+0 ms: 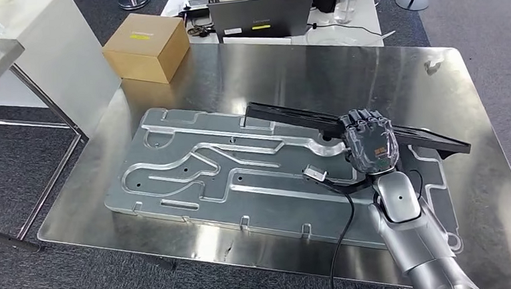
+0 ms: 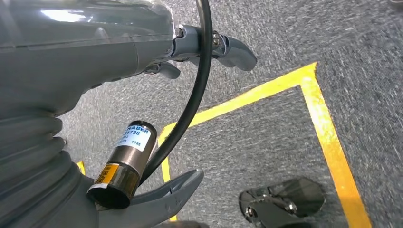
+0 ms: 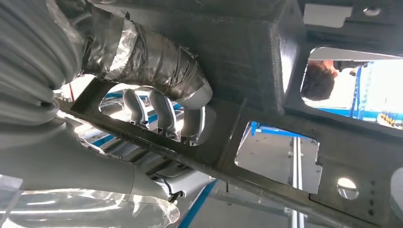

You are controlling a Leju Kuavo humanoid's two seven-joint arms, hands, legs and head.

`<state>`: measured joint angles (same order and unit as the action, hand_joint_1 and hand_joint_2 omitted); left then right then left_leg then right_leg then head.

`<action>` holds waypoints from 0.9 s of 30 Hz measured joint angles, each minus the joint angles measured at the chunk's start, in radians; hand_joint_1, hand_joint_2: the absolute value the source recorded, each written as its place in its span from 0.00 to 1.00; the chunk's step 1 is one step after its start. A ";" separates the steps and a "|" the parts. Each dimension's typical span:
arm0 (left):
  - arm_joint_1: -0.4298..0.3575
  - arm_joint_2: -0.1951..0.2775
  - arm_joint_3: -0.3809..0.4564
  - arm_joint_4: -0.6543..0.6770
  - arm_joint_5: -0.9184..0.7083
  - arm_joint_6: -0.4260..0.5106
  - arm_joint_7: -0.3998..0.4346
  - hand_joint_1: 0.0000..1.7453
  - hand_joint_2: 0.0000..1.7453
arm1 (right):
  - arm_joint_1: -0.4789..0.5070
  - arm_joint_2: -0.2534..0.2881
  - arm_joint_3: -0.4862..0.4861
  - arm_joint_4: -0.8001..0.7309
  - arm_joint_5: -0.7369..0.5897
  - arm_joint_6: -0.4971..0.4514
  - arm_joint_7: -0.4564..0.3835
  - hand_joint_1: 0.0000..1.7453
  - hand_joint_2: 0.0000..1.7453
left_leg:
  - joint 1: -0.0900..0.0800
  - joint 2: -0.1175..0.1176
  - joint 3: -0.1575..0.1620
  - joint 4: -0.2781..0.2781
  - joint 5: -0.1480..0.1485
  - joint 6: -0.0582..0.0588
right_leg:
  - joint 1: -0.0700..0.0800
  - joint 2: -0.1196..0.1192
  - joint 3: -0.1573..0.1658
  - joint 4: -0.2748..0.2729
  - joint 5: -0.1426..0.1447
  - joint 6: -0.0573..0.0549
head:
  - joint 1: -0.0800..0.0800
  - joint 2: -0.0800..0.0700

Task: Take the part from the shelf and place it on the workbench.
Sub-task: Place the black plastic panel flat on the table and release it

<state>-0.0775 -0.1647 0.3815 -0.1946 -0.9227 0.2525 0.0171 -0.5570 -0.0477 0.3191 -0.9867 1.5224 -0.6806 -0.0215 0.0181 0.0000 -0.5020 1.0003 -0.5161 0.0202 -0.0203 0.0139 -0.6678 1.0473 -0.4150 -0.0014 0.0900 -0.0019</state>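
Right hand [image 1: 371, 144] grips the part [image 1: 291, 119], a long flat black piece with cut-out openings, holding it near the piece's right-hand portion. Fingers curl over the part's far edge; back of hand faces the head camera. In the right wrist view the fingers [image 3: 164, 111] pass through one of the part's openings [image 3: 278, 156] and the taped thumb [image 3: 142, 61] presses against its dark surface.

The part sits above the workbench [image 1: 382, 63], a shiny steel-topped table, and over the large grey machined plate [image 1: 194, 168] with grooved channels that lies on it. Part runs from mid-table toward the right edge, its right end sticking out past the hand. Cannot tell whether it touches the plate or hangs just above it.

Left hand [image 2: 190, 61] hangs over grey carpet with yellow tape lines [image 2: 328, 142]; fingers loosely apart, holding nothing.

A cardboard box [image 1: 146, 47] stands at the workbench's far left corner. Beyond it, a laptop [image 1: 262, 17] on a white table.
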 joint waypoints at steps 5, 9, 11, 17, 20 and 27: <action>-0.001 0.000 0.001 0.000 0.000 0.012 0.009 0.00 1.00 | 0.001 0.000 0.000 0.000 -0.014 0.000 -0.007 0.00 0.00 | 0.002 0.000 0.007 -0.013 -0.003 -0.004 | 0.004 0.001 0.001 0.000 -0.003 -0.005 | 0.000 0.000; 0.000 0.000 0.003 0.000 0.001 0.022 0.007 0.00 1.00 | 0.005 0.000 0.000 0.002 -0.018 0.000 -0.011 0.00 0.00 | 0.003 0.000 0.006 -0.015 -0.003 -0.023 | 0.005 -0.001 0.003 0.001 -0.002 -0.006 | 0.000 0.000; 0.000 0.000 0.007 0.000 0.002 0.021 0.008 0.00 1.00 | 0.005 0.000 0.000 0.002 -0.020 0.000 -0.013 0.00 0.00 | 0.003 0.001 0.006 -0.014 -0.003 -0.029 | 0.004 -0.001 0.005 0.001 -0.002 -0.006 | 0.000 0.000; 0.001 0.000 0.010 0.000 0.002 0.015 0.010 0.00 0.00 | 0.005 0.000 0.000 0.015 -0.028 0.000 -0.031 0.00 0.00 | 0.002 0.001 0.006 -0.011 -0.004 -0.030 | 0.004 -0.001 0.010 0.000 0.000 -0.004 | 0.000 0.000; 0.001 0.000 0.013 0.000 0.002 0.013 0.010 0.00 0.00 | 0.004 0.000 0.000 0.025 -0.030 0.000 -0.038 0.00 0.00 | 0.002 0.001 0.006 -0.009 -0.004 -0.030 | 0.003 -0.001 0.011 -0.001 0.000 -0.003 | 0.000 0.000; 0.001 0.000 0.022 0.000 0.001 0.002 0.010 0.00 0.00 | -0.009 0.000 0.000 0.049 -0.047 0.000 -0.063 0.00 0.00 | 0.002 0.001 0.006 -0.008 -0.005 -0.030 | 0.003 -0.001 0.012 -0.003 0.000 -0.003 | 0.000 0.000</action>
<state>-0.0767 -0.1648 0.4034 -0.1946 -0.9215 0.2548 0.0267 -0.5658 -0.0473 0.3189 -0.9374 1.4753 -0.6806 -0.0841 0.0202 0.0011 -0.4958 0.9919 -0.5209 -0.0097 -0.0172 0.0125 -0.6555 1.0443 -0.4146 -0.0039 0.0904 -0.0019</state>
